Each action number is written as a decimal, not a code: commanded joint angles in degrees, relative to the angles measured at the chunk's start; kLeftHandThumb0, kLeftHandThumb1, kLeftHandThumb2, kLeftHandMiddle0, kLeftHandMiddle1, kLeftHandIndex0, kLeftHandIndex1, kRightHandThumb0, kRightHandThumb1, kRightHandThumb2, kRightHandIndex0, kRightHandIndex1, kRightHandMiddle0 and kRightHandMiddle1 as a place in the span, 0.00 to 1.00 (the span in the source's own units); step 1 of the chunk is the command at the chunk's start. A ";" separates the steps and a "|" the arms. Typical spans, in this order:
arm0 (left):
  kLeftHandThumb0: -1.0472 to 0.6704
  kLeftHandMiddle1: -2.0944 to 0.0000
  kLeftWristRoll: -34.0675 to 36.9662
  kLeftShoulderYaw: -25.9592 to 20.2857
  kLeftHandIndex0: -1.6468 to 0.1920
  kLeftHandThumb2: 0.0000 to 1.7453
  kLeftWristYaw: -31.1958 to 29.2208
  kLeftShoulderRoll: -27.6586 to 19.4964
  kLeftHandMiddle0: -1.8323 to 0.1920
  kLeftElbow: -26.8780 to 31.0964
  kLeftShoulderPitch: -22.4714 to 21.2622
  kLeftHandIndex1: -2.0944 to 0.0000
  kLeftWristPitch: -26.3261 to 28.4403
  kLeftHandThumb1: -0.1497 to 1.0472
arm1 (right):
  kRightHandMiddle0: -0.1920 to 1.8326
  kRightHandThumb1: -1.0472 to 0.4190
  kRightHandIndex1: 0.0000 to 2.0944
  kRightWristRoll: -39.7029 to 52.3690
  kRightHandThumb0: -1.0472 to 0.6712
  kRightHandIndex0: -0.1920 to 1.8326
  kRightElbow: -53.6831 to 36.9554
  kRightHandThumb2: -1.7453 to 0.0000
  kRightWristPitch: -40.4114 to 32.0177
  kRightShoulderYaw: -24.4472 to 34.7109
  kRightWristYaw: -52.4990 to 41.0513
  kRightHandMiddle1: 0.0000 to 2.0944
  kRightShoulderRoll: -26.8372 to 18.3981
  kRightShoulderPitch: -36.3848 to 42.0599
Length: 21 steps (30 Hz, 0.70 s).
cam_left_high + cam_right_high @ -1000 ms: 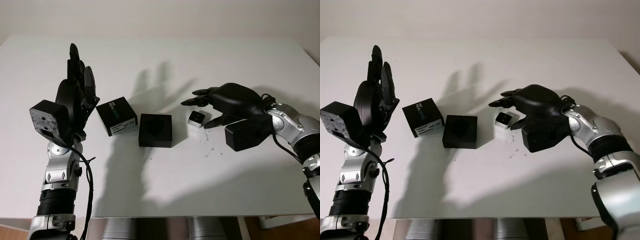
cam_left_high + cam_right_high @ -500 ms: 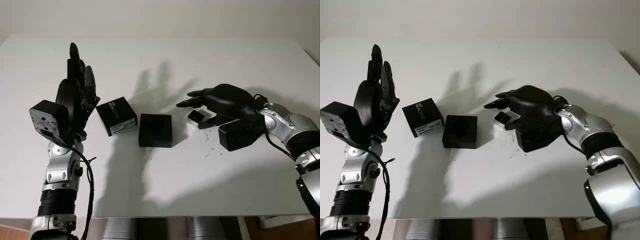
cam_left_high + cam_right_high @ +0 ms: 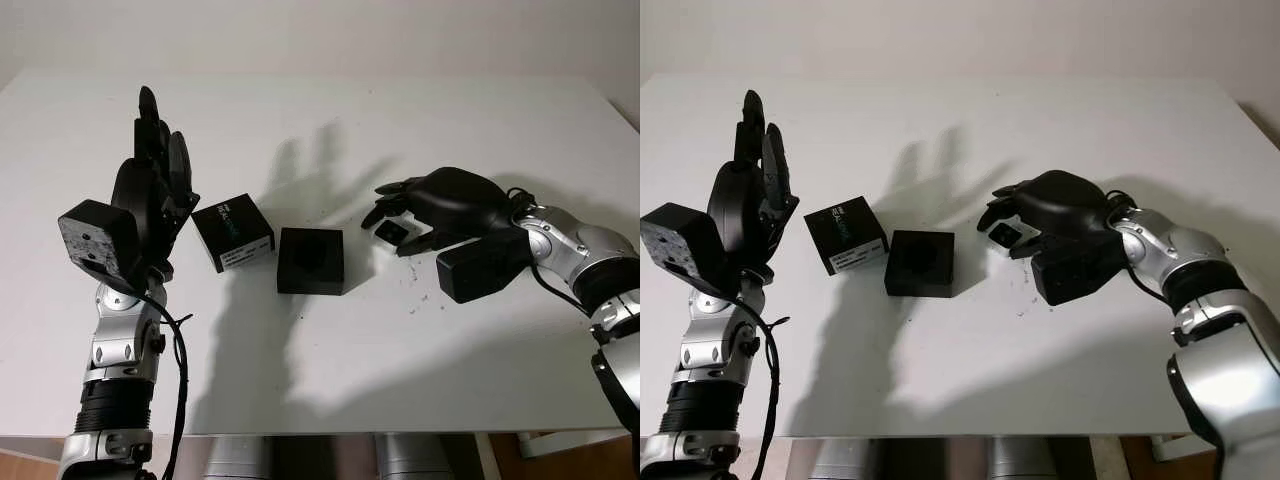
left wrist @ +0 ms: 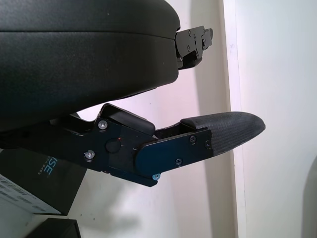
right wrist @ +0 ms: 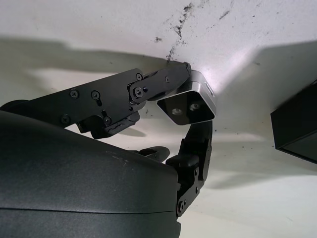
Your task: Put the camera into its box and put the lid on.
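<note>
Fingers (image 3: pixel 392 205) of right hand (image 3: pixel 445 205) curling round small silver camera (image 3: pixel 391 231), not yet pinching it as it rests on white table (image 3: pixel 400 330); a second ago they were spread and camera was lying free.

Head views: black box (image 3: pixel 311 260) sitting open left of camera, lid (image 3: pixel 233 232) beside it; left hand (image 3: pixel 150 195) raised upright, open, holding nothing.

Right wrist view: camera (image 5: pixel 190 106) between closing fingers, not yet gripped, scuff marks (image 5: pixel 181 17) on tabletop.

Left wrist view: lid (image 4: pixel 34 186) near palm.
</note>
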<state>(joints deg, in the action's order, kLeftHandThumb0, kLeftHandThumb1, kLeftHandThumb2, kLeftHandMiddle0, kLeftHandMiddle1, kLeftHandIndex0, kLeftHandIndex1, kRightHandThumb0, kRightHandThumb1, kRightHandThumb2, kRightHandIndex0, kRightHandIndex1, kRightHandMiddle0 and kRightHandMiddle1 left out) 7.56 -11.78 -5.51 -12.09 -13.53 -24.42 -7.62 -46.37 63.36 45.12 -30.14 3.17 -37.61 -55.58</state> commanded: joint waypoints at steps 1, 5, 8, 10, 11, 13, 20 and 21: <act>0.15 1.00 0.31 -0.39 1.00 0.38 0.19 0.05 1.00 0.69 0.67 1.00 -0.16 1.00 | 0.24 0.06 0.02 -0.26 0.42 0.29 0.54 0.97 -0.56 -0.27 0.06 0.55 -0.79 -0.95; 0.15 1.00 0.28 -0.27 1.00 0.38 0.28 -0.05 1.00 0.97 0.64 1.00 0.27 1.00 | 0.24 0.06 0.02 0.00 0.42 0.29 0.53 0.97 -0.59 -0.24 -0.15 0.55 -0.86 -0.91; 0.16 1.00 0.29 -0.12 1.00 0.39 -0.04 -0.08 1.00 0.73 0.54 1.00 -0.08 1.00 | 0.24 0.06 0.02 -0.21 0.42 0.29 0.46 0.97 -0.80 -0.38 -0.07 0.56 -0.94 -0.89; 0.16 1.00 0.17 -0.02 1.00 0.39 -0.20 -0.14 1.00 0.66 0.54 1.00 -0.31 1.00 | 0.24 0.06 0.02 -0.31 0.42 0.28 0.53 0.97 -0.84 -0.48 0.02 0.55 -1.03 -0.91; 0.16 1.00 0.12 -0.02 1.00 0.39 -0.20 -0.11 1.00 0.58 0.54 1.00 -0.50 1.00 | 0.24 0.06 0.02 -0.30 0.42 0.28 0.53 0.97 -0.89 -0.49 -0.01 0.55 -1.08 -0.91; 0.16 1.00 0.18 -0.03 1.00 0.39 -0.27 -0.03 1.00 0.59 0.55 1.00 -0.74 1.00 | 0.23 0.06 0.02 -0.29 0.42 0.28 0.53 0.97 -1.21 -0.54 -0.19 0.55 -1.13 -0.92; 0.16 1.00 0.16 -0.20 1.00 0.39 -0.05 -0.16 1.00 0.74 0.59 1.00 -0.25 1.00 | 0.22 0.06 0.02 -0.14 0.41 0.28 0.48 0.97 -2.15 -0.56 -0.73 0.54 -1.12 -0.82; 0.16 1.00 0.17 -0.21 1.00 0.39 -0.03 -0.20 1.00 0.77 0.56 1.00 -0.12 1.00 | 0.23 0.06 0.02 -0.15 0.41 0.28 0.58 0.97 -2.35 -0.59 -0.91 0.55 -1.07 -0.85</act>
<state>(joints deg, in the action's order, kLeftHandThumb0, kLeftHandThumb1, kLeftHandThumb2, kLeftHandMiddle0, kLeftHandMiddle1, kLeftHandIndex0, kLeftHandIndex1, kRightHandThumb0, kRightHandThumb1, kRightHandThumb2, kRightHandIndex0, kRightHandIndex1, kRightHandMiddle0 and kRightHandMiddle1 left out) 7.67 -11.79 -5.56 -12.09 -13.53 -24.42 -7.64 -46.45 63.60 43.36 -30.60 2.57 -37.67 -55.79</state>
